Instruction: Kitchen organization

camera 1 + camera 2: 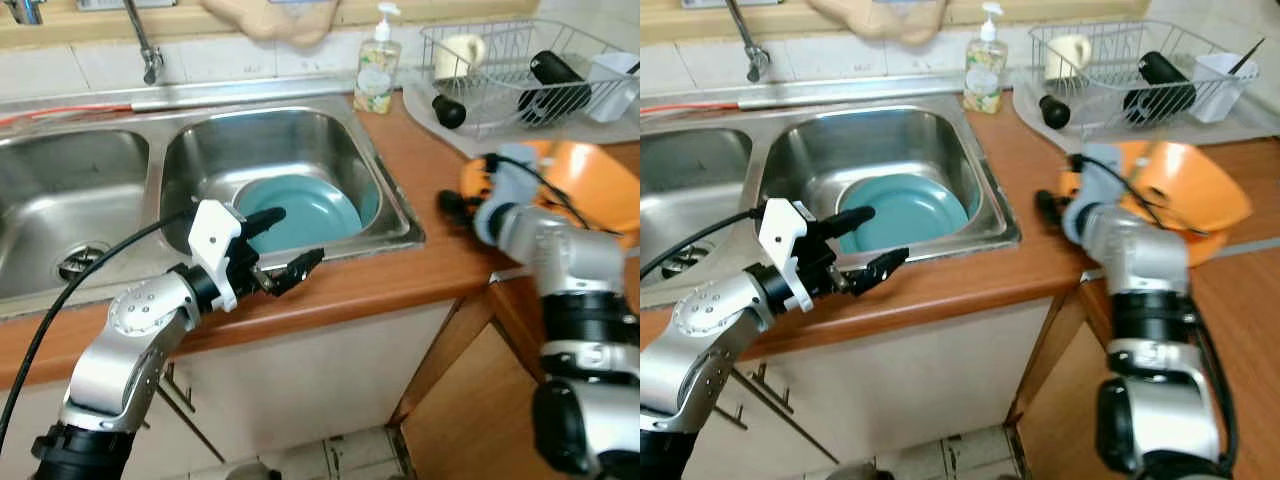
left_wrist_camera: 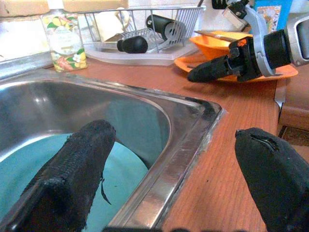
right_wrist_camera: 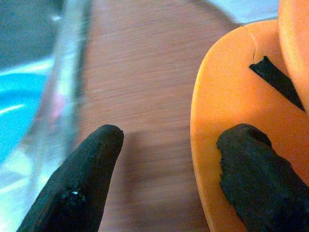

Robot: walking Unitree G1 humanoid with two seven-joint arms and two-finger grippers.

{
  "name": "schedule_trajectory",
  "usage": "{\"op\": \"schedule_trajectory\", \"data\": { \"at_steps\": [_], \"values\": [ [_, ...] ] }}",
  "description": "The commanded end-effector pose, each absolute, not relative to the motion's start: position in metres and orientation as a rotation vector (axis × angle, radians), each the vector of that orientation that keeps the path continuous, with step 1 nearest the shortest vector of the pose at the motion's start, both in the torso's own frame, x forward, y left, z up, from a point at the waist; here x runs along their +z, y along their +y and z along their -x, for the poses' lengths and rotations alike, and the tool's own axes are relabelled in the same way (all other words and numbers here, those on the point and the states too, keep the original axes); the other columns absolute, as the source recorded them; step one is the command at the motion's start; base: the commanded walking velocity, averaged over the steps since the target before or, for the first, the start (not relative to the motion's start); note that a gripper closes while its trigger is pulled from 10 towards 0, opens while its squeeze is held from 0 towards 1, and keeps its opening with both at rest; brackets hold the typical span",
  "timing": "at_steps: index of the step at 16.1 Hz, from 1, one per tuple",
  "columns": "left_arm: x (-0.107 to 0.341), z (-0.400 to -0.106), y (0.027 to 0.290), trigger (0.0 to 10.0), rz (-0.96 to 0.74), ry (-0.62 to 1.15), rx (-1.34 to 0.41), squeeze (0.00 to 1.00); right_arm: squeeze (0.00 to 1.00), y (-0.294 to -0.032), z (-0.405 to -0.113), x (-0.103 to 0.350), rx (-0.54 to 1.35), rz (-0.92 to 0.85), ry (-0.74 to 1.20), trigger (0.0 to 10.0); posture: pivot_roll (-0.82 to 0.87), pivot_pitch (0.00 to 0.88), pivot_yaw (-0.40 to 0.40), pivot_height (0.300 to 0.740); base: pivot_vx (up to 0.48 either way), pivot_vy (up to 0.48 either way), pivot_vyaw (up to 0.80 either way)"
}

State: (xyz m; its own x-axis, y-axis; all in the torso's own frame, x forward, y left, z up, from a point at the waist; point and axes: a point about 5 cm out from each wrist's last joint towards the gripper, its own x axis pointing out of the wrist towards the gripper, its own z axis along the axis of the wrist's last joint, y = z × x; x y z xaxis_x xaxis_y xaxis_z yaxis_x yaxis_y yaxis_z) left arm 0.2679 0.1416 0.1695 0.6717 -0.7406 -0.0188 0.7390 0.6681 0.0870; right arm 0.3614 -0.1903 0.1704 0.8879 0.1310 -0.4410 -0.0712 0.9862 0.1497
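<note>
A teal plate (image 1: 310, 215) lies flat in the right basin of the steel sink (image 1: 400, 222). My left gripper (image 1: 298, 237) is open at that basin's front rim, one finger over the plate and the other over the wooden counter (image 2: 227, 159). Further right on the counter, an orange bowl (image 1: 590, 180) sits on an orange plate (image 3: 227, 96). My right gripper (image 3: 169, 140) is open at the orange plate's left edge, with one fingertip (image 3: 251, 159) over the plate and the other above bare counter.
A soap bottle (image 1: 377, 70) stands behind the sink by the wall. A wire dish rack (image 1: 520, 70) holding a mug and black items fills the back right corner. The faucet (image 1: 148, 50) rises between the basins. A cabinet door (image 1: 480, 400) stands shut below the counter.
</note>
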Motion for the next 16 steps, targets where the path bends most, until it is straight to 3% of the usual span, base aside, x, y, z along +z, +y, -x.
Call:
{"op": "schedule_trajectory", "data": {
  "at_steps": [1,6,16],
  "values": [
    [0.171,-0.269,0.142,10.0,-0.109,-0.022,-0.836,0.00,0.00,-0.177,-0.354,0.150,0.162,-0.149,0.565,10.0,0.00,0.000,0.042,0.740,0.000,0.000,0.00],
    [0.169,-0.264,0.140,10.0,-0.098,0.008,-0.887,0.00,0.00,-0.137,-0.345,0.151,0.303,-0.154,0.576,10.0,0.00,0.000,0.044,0.740,0.000,0.000,0.00],
    [0.166,-0.257,0.136,10.0,-0.086,0.046,-0.953,0.00,0.00,-0.113,-0.336,0.163,0.412,-0.194,0.555,10.0,0.00,0.000,0.040,0.740,0.000,0.000,0.00]
  ]
}}
